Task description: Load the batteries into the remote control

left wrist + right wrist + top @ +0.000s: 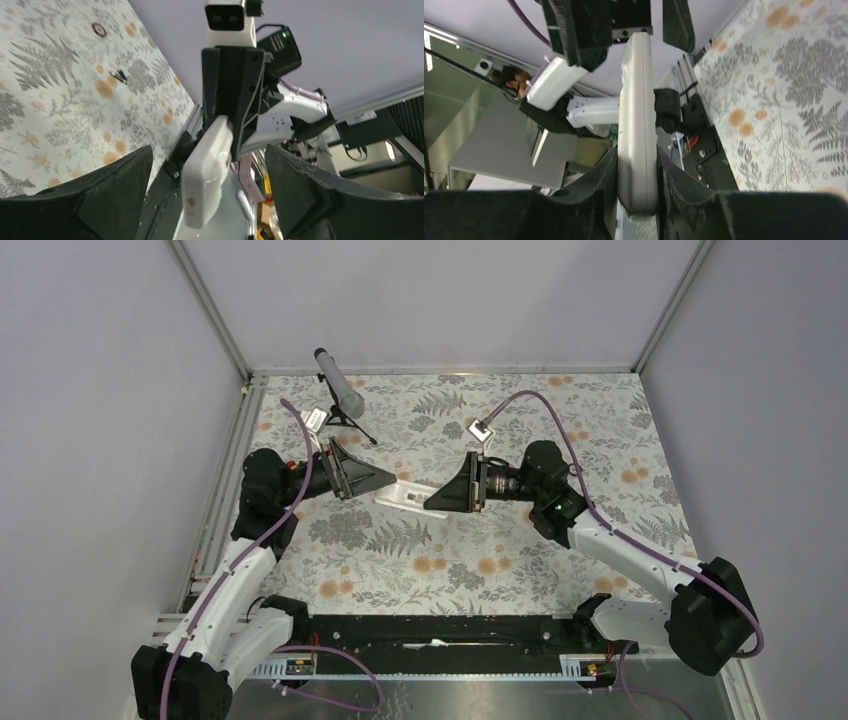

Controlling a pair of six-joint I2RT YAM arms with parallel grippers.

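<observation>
The white remote control [405, 497] hangs above the mat between my two arms. My right gripper [432, 502] is shut on one end of it, and in the right wrist view the remote [637, 130] is pinched edge-on between the pads [637, 200]. My left gripper [385, 480] is open, and the remote's other end [207, 170] sits between its spread fingers [207, 205] without touching either. Two small dark slim pieces [118, 75], possibly batteries, lie on the mat. I see no other battery.
A grey tube on a black tripod [340, 385] stands at the back left. A thin black ring [98, 30] lies on the floral mat [560, 570]. White cameras sit near both wrists. Grey walls enclose three sides.
</observation>
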